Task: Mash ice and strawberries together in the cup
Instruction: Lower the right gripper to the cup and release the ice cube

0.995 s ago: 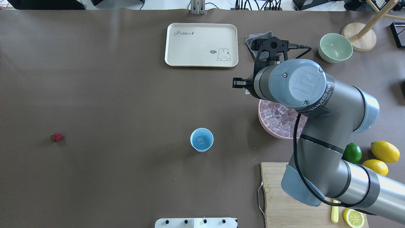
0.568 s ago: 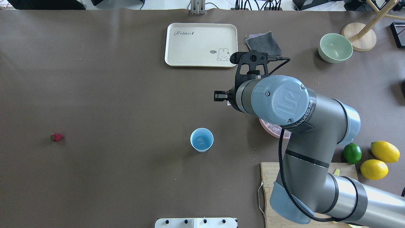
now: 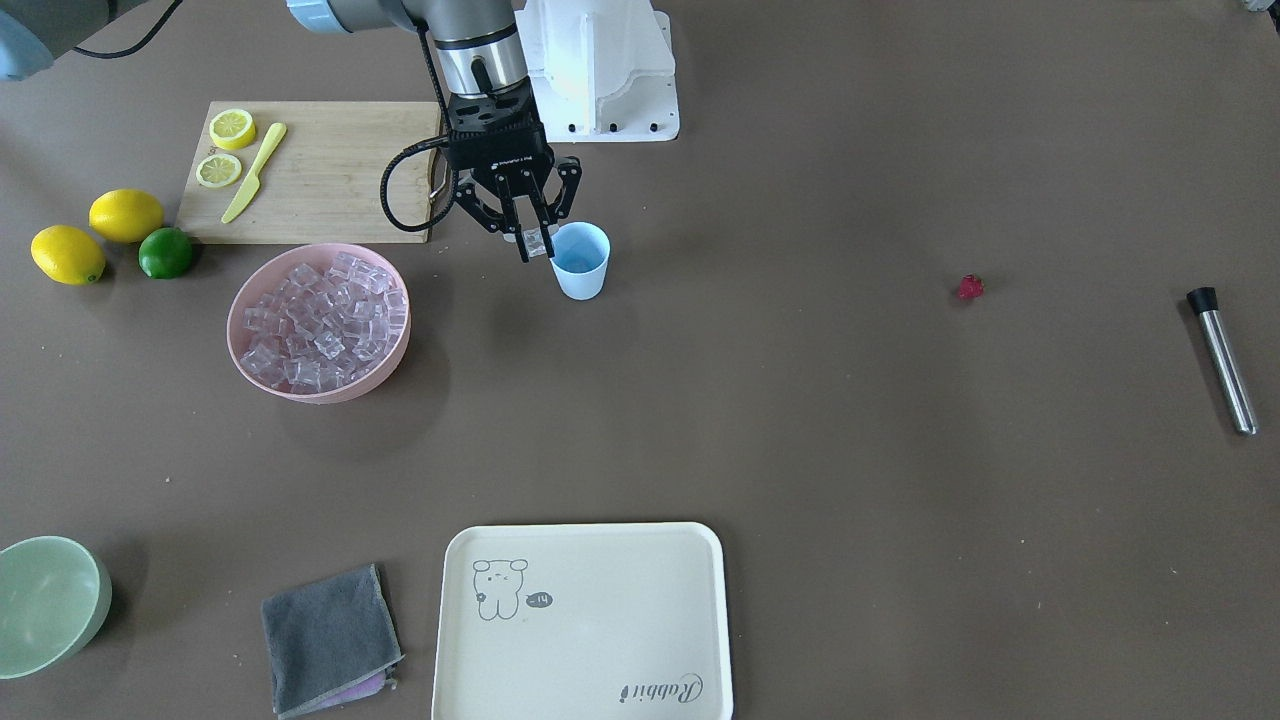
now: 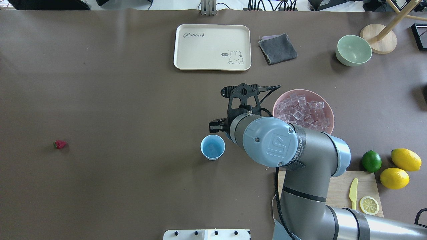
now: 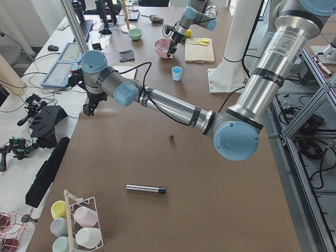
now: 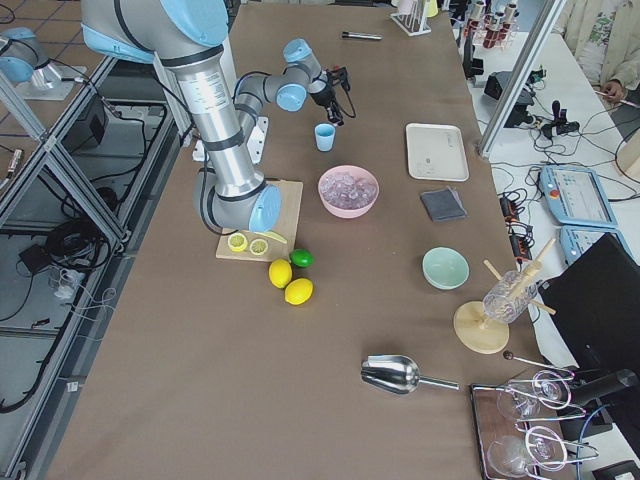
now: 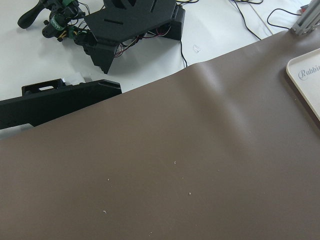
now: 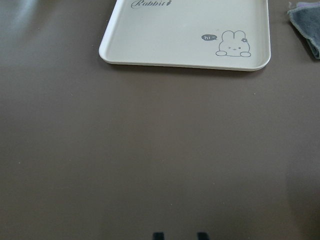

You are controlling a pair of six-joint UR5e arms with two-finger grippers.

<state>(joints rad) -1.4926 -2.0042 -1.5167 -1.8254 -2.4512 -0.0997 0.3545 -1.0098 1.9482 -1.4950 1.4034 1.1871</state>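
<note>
The light blue cup point(image 3: 580, 260) stands upright mid-table, with an ice cube lying in it point(image 4: 211, 146). My right gripper point(image 3: 533, 245) hangs just beside the cup's rim, on the pink bowl's side, shut on one clear ice cube point(image 3: 538, 243). More ice point(image 3: 320, 325) fills the pink bowl point(image 4: 275, 107). The strawberry point(image 4: 60, 144) lies alone far to the robot's left. My left gripper point(image 5: 89, 107) shows only in the exterior left view, out past the table's left edge, and I cannot tell its state.
A cream tray point(image 4: 212, 46), grey cloth point(image 4: 277, 48) and pale green bowl point(image 4: 353, 50) sit along the far edge. Near my right arm's base lies a cutting board point(image 3: 320, 170) with lemon slices and a yellow knife, beside lemons and a lime point(image 4: 371, 161). A metal muddler point(image 3: 1222, 360) lies far left.
My right arm has swung from over the pink bowl leftward and toward the robot, stopping beside the cup. The ice bowl is now uncovered.
</note>
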